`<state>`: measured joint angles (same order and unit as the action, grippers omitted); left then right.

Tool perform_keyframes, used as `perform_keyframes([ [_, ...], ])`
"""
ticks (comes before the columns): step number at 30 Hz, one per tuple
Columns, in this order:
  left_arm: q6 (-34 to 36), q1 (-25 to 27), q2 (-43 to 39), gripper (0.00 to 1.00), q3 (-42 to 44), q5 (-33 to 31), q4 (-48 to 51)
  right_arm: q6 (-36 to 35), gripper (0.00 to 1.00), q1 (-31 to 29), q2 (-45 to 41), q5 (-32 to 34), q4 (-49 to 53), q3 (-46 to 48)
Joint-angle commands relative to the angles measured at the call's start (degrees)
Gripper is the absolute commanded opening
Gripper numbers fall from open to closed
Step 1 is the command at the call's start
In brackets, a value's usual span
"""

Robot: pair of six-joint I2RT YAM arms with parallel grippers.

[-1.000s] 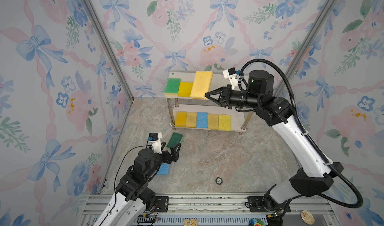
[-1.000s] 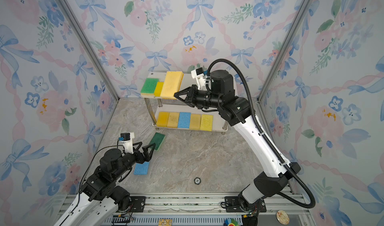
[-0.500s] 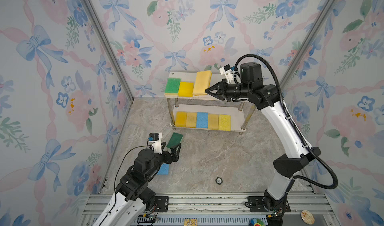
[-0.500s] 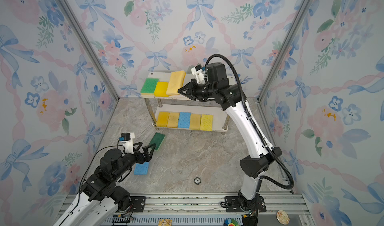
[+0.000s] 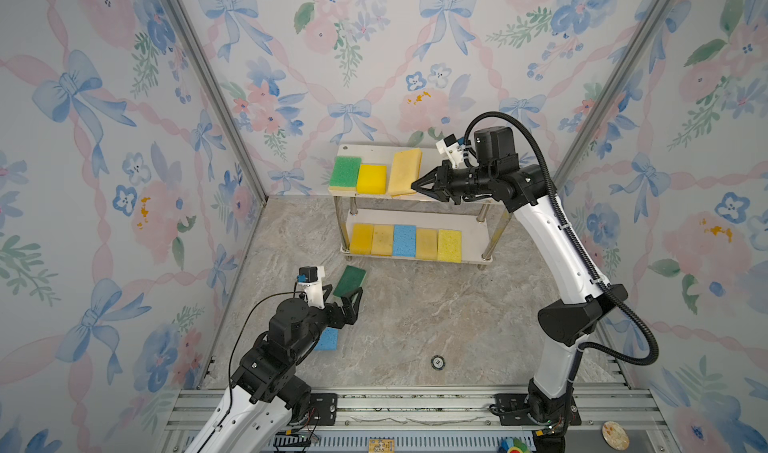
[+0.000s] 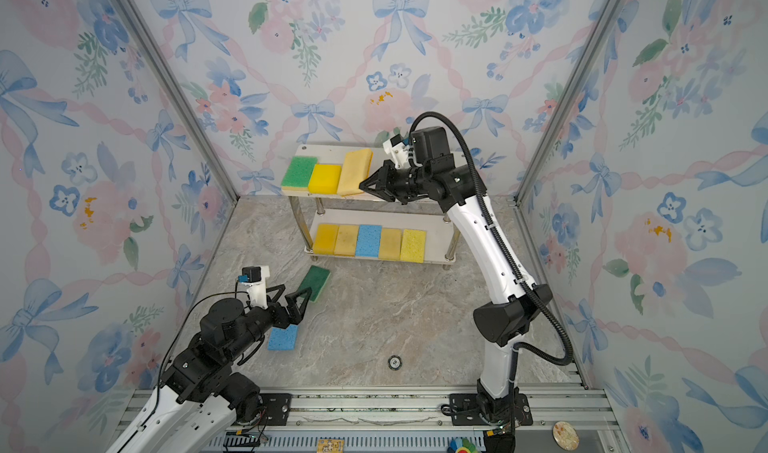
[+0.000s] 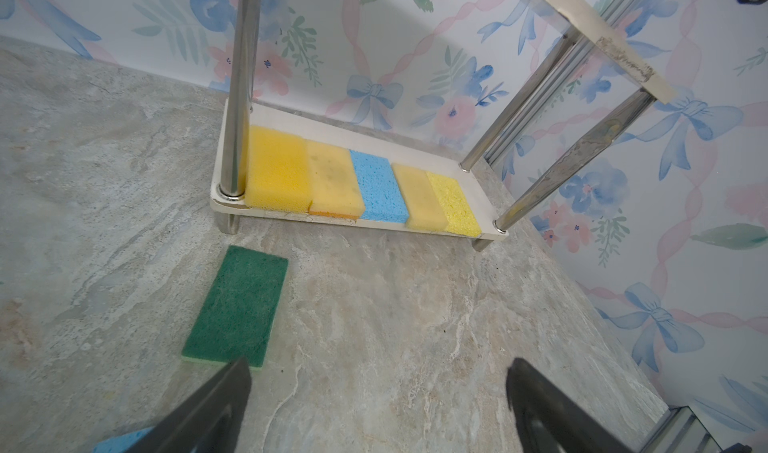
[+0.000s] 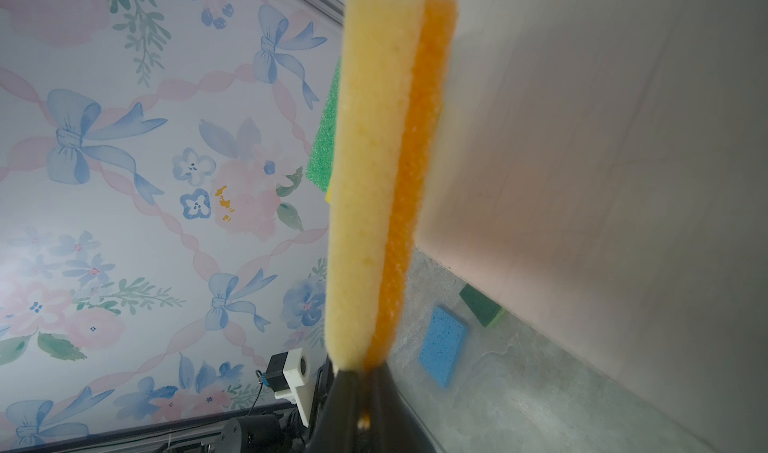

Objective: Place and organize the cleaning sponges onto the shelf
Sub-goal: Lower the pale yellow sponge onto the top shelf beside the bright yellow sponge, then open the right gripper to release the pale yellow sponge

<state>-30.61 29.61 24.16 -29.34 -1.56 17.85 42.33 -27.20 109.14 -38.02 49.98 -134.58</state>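
**Eight of ten sponges at the shelf, the eighth not yet let go**

We see the right gripper (image 5: 415,185) pinched narrow on one short end of a pale yellow sponge (image 5: 405,171). Its orange underside shows in the right wrist view. A second ago that sponge hung higher above the shelf (image 5: 376,152). Since then the arm has brought it down, and it now leans tilted over the top board, just beside the bright yellow sponge (image 5: 371,178). The bright yellow one and the green sponge (image 5: 345,172) beyond it lie flat there. We cannot tell whether the tilted sponge's lower edge touches the board yet. The third place on the top tier is nearly filled, and we judge that what remains is to lay the sponge flat and let go.

The row of five (image 5: 405,241) on the lower board lies as it did. The left gripper (image 7: 379,363) has not moved in that second either. Its jaws stand wide and empty, well above the floor, just beside the dark green scourer (image 7: 237,305). The blue sponge (image 6: 283,338) lies near it, partly under the arm. Those two are all that is left to fetch. The top board shows bare room to the right of the tilted sponge, where the right arm now reaches across.
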Motion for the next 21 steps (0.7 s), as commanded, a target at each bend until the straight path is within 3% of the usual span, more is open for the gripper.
perform_keyframes([
  [1, 0.6, 0.2, -0.4, 0.98, 0.8, -0.5, -0.5, -1.0, 0.10, 0.8, 1.5, -2.1, 0.8, -2.2],
  [21, 0.6, 0.3, 0.2, 0.98, 0.7, -0.7, -0.4, 0.0, 0.11, 2.9, 7.4, -5.0, 1.0, -6.7],
])
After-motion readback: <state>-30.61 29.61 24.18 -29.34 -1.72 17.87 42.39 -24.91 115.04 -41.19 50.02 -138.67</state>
